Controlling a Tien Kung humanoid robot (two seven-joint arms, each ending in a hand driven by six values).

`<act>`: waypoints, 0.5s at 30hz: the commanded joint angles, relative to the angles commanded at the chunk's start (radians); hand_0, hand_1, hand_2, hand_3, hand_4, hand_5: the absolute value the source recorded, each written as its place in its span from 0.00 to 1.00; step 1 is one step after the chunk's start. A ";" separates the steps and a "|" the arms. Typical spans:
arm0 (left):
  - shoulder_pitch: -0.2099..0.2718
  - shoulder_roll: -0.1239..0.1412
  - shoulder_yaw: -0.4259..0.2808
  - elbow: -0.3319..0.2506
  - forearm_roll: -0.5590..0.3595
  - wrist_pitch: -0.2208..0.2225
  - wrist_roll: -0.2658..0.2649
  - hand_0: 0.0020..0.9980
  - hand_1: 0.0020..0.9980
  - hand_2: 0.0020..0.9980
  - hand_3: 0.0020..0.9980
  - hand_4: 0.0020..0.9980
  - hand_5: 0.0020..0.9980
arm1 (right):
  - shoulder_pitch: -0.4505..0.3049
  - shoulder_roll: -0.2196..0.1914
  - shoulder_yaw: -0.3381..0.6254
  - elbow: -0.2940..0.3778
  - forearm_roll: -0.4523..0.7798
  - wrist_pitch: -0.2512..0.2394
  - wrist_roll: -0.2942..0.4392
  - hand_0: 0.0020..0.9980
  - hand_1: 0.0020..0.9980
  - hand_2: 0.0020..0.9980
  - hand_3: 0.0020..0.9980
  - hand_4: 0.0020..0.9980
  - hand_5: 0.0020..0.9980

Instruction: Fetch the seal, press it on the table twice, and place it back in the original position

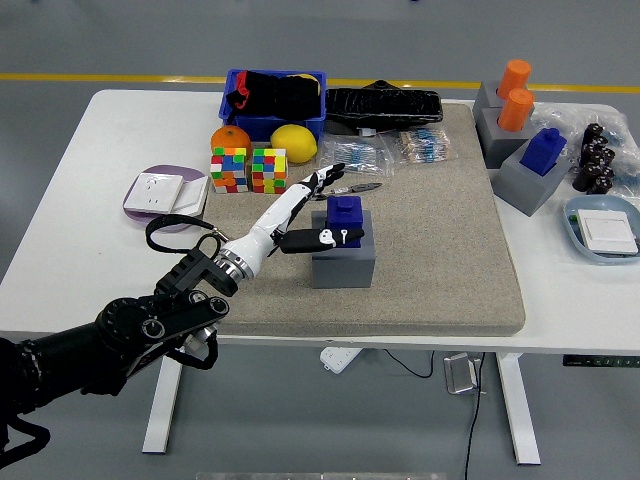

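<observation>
Left arm (120, 335) in from lower left, reaching up and right over the mat (400, 230). Left hand (305, 205) white, at the left side of the grey block (343, 260) near mat centre. Fingers (330, 175) spread, pointing up-right past the seal's far-left side; thumb (320, 238) lying across the block's front-left top edge, just in front of the seal. Hand open, nothing clearly gripped; contact between fingers and seal cannot be told.

Seal (345, 212): blue, upright on top of the grey block, seated there, not lifted.

Right arm not in view.

On the mat behind the hand: small dark tool (357, 187), two bags of small parts (392, 152). Black bag (385, 103) at the mat's far edge.

On the mat's far-left part: two colour cubes (248, 169) side by side, orange (230, 139) and lemon (294, 143) just behind them, blue bin (275, 97) with dark contents behind those. White socket (160, 188) on a purple tray (145, 208) further left.

Right side: second grey block (530, 182) carrying a blue seal (545, 150); two orange cylinders (516, 95) on grey bases behind it; dark small items (595, 160) near the right edge; light blue dish (603, 230) holding a white plate.
</observation>
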 joint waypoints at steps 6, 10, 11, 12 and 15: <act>0.012 0.035 -0.063 -0.006 -0.009 -0.006 -0.009 1.00 1.00 1.00 1.00 1.00 0.63 | -0.001 0.001 0.005 0.000 -0.002 0.000 0.000 0.84 0.77 0.76 0.70 0.76 0.36; 0.031 0.064 -0.123 -0.019 -0.009 0.002 -0.017 1.00 1.00 1.00 1.00 1.00 0.61 | -0.001 0.001 0.008 -0.001 -0.003 0.000 0.000 0.84 0.77 0.76 0.70 0.76 0.36; 0.040 0.073 -0.146 -0.022 -0.005 0.006 -0.018 1.00 1.00 1.00 1.00 1.00 0.61 | -0.002 0.000 0.010 -0.001 -0.004 0.000 0.000 0.84 0.77 0.76 0.70 0.76 0.36; 0.046 0.080 -0.162 -0.020 -0.005 0.009 -0.020 1.00 1.00 1.00 1.00 1.00 0.61 | -0.002 0.001 0.012 -0.001 -0.004 0.000 0.000 0.84 0.77 0.76 0.70 0.76 0.36; 0.055 0.097 -0.193 -0.006 -0.006 0.014 -0.021 1.00 1.00 1.00 1.00 1.00 0.61 | -0.001 0.001 0.013 -0.001 -0.006 0.000 0.000 0.84 0.77 0.76 0.70 0.76 0.36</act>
